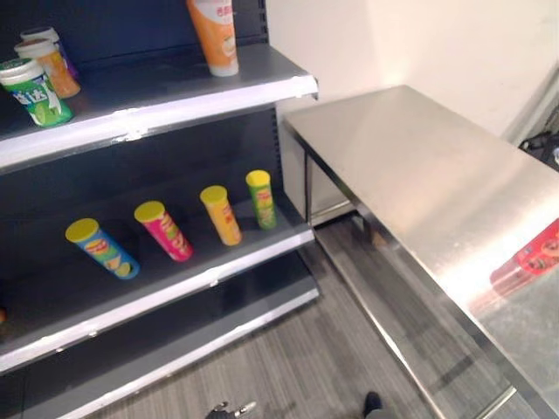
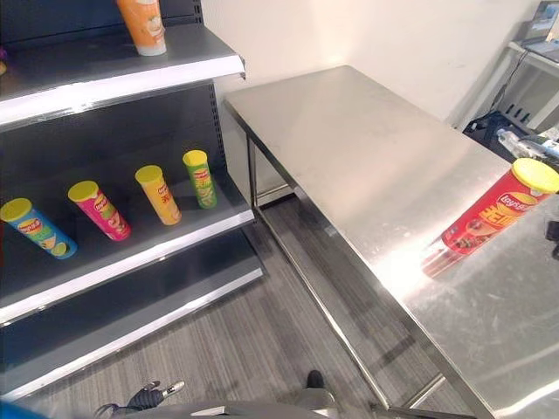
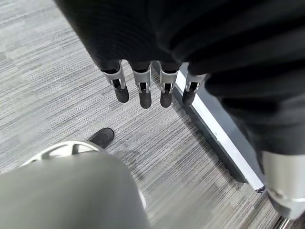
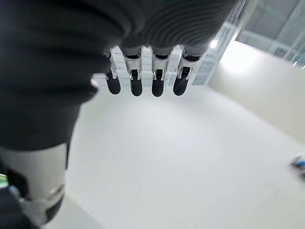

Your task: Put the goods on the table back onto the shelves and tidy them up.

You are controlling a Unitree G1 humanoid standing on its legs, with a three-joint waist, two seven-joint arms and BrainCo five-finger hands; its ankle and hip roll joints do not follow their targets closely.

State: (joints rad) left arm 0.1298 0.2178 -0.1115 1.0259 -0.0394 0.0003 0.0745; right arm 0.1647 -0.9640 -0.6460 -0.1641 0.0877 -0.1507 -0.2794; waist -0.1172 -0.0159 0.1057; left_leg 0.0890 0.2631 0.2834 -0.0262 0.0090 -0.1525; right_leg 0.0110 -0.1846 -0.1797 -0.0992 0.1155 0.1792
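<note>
A red chip can [image 2: 493, 214] with a yellow lid stands upright at the right end of the steel table [image 2: 349, 148]. On the middle shelf [image 1: 175, 279] a blue can [image 1: 102, 249], a pink can [image 1: 163, 230], an orange can [image 1: 221, 215] and a green can [image 1: 261, 199] stand in a row. The upper shelf [image 1: 175, 92] carries a tall orange can [image 1: 214, 35] and, at its left end, a green can [image 1: 35, 92] and an orange one [image 1: 54, 68]. My left hand [image 3: 143, 93] hangs over the floor with relaxed fingers, holding nothing. My right hand [image 4: 136, 81] is open and holds nothing too.
The dark shelf rack stands on the left, its end next to the table's far corner. Grey carpet floor [image 1: 288, 358] runs between rack and table. A pale wall [image 2: 367, 35] is behind the table, and a grey rack [image 2: 533, 78] with cables stands at the far right.
</note>
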